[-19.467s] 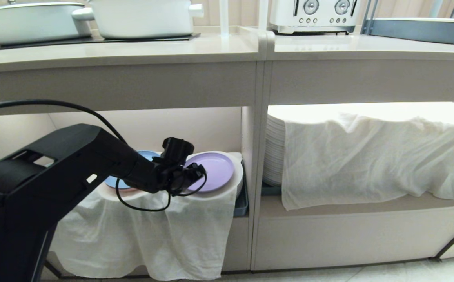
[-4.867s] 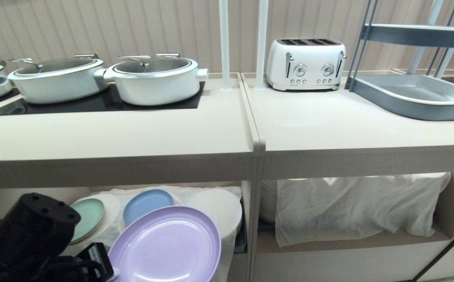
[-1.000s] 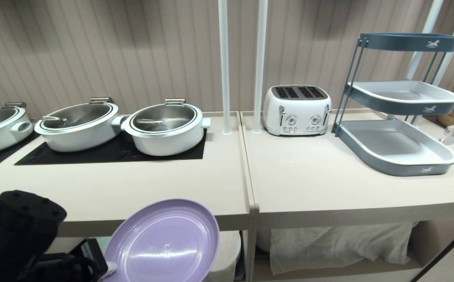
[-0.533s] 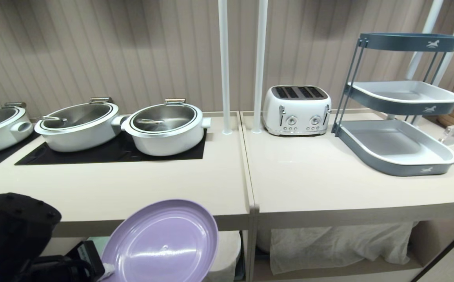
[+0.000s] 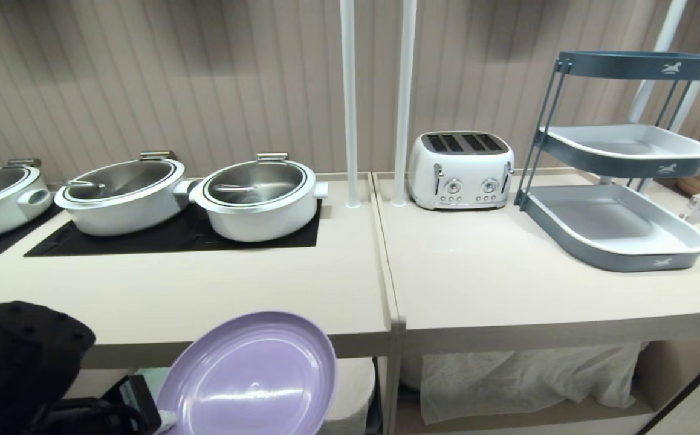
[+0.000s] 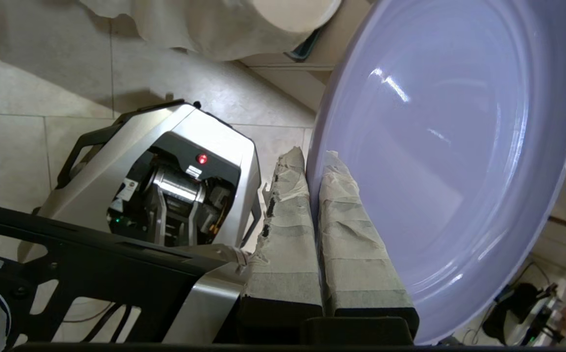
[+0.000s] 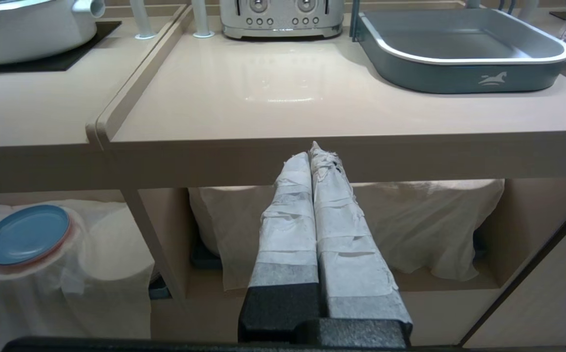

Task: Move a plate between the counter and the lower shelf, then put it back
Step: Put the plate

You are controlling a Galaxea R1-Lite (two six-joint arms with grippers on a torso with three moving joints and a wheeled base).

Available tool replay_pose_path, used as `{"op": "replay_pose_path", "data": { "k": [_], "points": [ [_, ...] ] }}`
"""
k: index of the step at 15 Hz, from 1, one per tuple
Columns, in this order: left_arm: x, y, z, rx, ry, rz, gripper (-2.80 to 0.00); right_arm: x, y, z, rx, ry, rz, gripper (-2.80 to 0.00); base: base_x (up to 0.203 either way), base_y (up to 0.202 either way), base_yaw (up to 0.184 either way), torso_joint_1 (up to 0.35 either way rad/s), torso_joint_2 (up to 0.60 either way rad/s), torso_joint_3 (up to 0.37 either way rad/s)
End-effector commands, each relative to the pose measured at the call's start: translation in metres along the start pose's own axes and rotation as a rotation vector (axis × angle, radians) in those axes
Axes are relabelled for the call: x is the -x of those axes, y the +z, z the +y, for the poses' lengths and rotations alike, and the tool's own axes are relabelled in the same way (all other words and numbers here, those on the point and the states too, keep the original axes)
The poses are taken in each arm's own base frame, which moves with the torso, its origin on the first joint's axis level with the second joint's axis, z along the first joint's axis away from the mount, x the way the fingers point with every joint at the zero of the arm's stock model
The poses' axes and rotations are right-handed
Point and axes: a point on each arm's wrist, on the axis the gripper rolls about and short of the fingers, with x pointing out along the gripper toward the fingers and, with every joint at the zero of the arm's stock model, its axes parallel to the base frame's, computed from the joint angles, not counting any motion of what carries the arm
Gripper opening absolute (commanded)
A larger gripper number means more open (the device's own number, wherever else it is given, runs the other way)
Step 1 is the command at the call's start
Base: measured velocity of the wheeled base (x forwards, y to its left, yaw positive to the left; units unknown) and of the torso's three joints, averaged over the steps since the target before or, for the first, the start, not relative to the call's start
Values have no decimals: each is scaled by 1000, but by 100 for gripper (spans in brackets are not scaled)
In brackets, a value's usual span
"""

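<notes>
Pinching the plate (image 6: 439,161) rim between left fingers (image 6: 283,215).

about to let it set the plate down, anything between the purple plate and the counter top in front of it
Nothing visible. The left claw holds the plate by its rim, in front of the counter edge. The beige stretch ahead is bare; the white pots sit farther back on the black hob.

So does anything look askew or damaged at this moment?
The tape wrapping on the left gripper's fingers is torn and frayed along one edge. The lilac plate is pinched by its rim, hanging tilted in front of the counter.
</notes>
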Motion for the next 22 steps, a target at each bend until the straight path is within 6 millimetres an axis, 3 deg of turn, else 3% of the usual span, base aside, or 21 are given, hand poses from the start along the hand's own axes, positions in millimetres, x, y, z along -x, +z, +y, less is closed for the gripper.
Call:
{"op": "replay_pose_path", "data": {
  "k": [1, 22],
  "points": [
    [-1, 0, 1, 7, 8, 2, -280, 0, 0, 0, 0, 1, 1, -280, 1, 169, 1, 2, 3, 2],
    [-2, 2, 6, 34, 20, 3, -280, 0, 0, 0, 0, 1, 1, -280, 0, 196, -2, 3, 2, 2]
  ]
}}
